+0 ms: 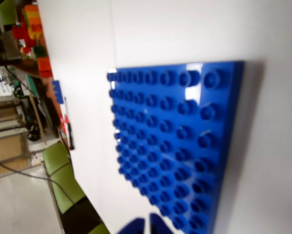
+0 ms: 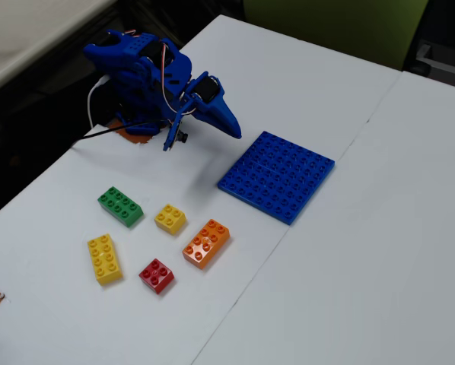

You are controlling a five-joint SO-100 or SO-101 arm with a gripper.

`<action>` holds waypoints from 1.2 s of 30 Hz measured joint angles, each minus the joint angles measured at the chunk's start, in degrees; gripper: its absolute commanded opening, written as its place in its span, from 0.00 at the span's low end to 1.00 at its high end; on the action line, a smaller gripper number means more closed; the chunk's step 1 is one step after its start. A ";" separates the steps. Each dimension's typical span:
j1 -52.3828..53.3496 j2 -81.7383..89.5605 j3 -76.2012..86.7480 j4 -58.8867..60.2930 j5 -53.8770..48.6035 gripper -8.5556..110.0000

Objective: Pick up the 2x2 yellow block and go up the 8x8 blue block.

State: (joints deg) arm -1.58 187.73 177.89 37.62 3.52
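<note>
A: Small square yellow block (image 2: 170, 219), four studs, sitting flat on the white surface (image 2: 349, 266) in the fixed view. Untouched, nothing gripping it.

B: Neighbours close by?

A: Green brick (image 2: 121, 207) just to its left, orange brick (image 2: 206, 243) just to its right and a bit nearer the camera, red brick (image 2: 157, 275) in front, long yellow brick (image 2: 105, 258) further left. Narrow gaps on every side, none of them touching it. Clear above.

B: And the blue baseplate (image 2: 277, 176)?

A: Flat on the surface, off to the right of the cluster and well apart from the yellow block. Bare white strip between the two. Right edge lying near a seam between two panels of the surface. Plenty of open white beyond it on the right.

B: Wrist view?

A: Baseplate (image 1: 173, 146) filling the middle, studs in rows, upper corner sharp against white. Surface edge running down the left, floor and clutter past it. Blurred.

B: Gripper?

A: Up at the back in the fixed view (image 2: 229, 125), folded low near the arm's base, hanging in the air above the surface beside the plate's far-left corner. Empty. Two blue tips just peeking in at the bottom of the wrist view (image 1: 147, 226), thin slit between them, nearly closed on nothing.
</note>
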 measured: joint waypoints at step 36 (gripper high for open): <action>4.22 -34.37 -26.02 -8.88 -22.85 0.09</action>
State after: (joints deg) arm 2.64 153.37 151.88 28.74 -19.34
